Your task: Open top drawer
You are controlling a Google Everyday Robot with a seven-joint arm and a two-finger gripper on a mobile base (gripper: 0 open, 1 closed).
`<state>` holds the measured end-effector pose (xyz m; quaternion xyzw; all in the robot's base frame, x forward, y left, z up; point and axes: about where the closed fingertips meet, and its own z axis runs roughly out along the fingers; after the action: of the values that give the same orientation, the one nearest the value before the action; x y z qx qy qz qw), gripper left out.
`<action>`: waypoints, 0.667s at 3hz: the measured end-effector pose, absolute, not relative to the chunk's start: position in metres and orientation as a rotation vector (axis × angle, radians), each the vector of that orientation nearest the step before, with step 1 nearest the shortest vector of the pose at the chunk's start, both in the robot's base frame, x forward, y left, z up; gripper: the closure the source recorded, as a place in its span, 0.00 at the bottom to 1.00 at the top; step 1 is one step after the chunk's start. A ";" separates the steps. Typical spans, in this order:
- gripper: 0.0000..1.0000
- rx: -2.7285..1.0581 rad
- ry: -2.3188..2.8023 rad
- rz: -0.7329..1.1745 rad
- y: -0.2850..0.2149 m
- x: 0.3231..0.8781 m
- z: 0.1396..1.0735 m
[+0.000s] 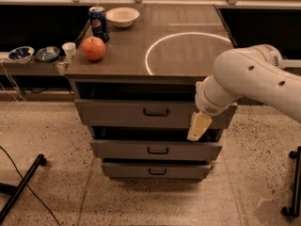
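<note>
Right of the black bar handle on the top drawer, and slightly lower, hangs the gripper, its pale tip pointing down over the drawer front's bottom edge. It is fully open. The drawer sits directly above and around that handle, just under the tabletop, with a dark gap showing over its front. The handle's long axis runs horizontally, leftward and a little up from the gripper, so a sideways shift probably comes before any pull.
</note>
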<state>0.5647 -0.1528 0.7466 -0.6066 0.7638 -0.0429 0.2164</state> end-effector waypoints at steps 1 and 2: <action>0.00 -1.713 2.092 -0.092 -0.146 0.574 0.724; 0.00 -1.748 2.080 -0.068 -0.140 0.580 0.704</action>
<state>0.5801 -0.1398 0.7035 -0.6287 0.7482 -0.0245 0.2105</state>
